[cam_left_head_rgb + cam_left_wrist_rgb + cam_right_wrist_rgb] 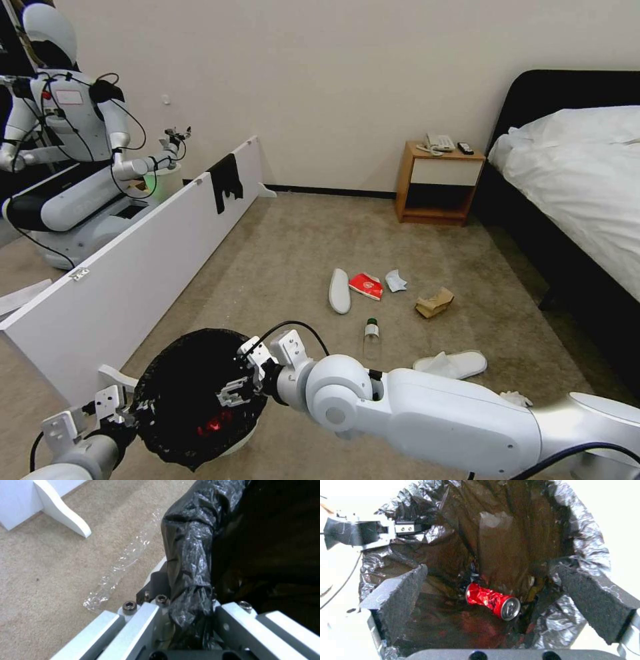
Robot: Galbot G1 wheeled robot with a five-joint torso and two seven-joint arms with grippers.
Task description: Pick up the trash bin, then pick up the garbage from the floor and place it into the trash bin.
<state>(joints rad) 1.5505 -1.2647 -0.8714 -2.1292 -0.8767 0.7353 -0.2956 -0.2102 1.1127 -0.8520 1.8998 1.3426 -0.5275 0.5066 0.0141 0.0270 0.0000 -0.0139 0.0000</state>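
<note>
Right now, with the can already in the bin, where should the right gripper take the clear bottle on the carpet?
Grip the clear bottle across its body, probably coming from above. It seems to lie on the carpet, cap toward the wall, sides free. The right gripper, open, hovers over the bin, which the left gripper holds by its rim.

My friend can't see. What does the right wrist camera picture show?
A crushed red can lies at the bottom of the trash bin, on its black bag. The right gripper hangs open above it, dark pads spread wide, and the left gripper grips the bin's rim.
</note>
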